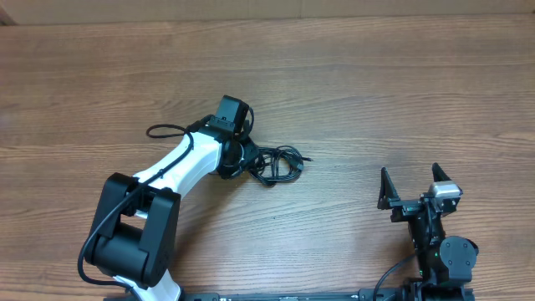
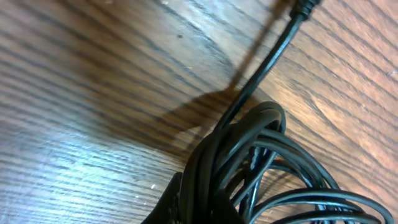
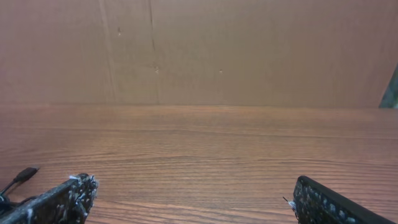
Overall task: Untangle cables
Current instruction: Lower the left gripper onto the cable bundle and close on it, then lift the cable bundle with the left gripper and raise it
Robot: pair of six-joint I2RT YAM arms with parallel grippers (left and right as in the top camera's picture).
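Cables point(image 1: 282, 163): black knotted bunch at frame centre, its left edge under the left gripper point(image 1: 242, 159), whose grip cannot be told; right gripper point(image 1: 410, 188) spread, well apart, lower right.

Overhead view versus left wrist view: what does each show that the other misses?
Only the overhead shows both arms: the left hand down at the cables, the right hand open and well apart to the right. Only the left wrist view shows the strands up close, looped over one another, with one strand running out to a plug end. Both show the cables lying on the wooden table.
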